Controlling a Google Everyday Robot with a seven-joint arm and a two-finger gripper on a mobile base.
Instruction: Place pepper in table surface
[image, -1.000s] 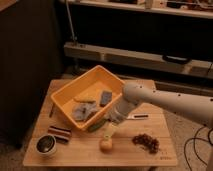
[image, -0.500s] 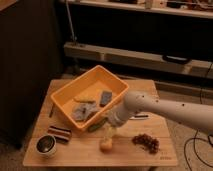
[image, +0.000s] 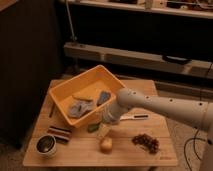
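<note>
The pepper (image: 93, 128) is a small dark green piece lying on the wooden table surface (image: 125, 152), just in front of the yellow-orange bin's near corner. My gripper (image: 104, 129) is at the end of the white arm (image: 150, 104) that reaches in from the right. It sits right beside the pepper, on the pepper's right, some way above the tabletop. The pepper rests on the wood and is not held.
The yellow-orange bin (image: 64, 106) holds a pale yellow piece (image: 82, 97) and grey items (image: 77, 109). A round yellow-orange fruit (image: 106, 145) lies just below the gripper. Dark grapes (image: 145, 142) are front right, a bowl (image: 46, 144) and a dark bar (image: 60, 133) front left, and a slim pen-like stick (image: 134, 117) lies behind the arm.
The arm has shifted only slightly, with the gripper still open and the green pepper still on the table in front of the bin.
</note>
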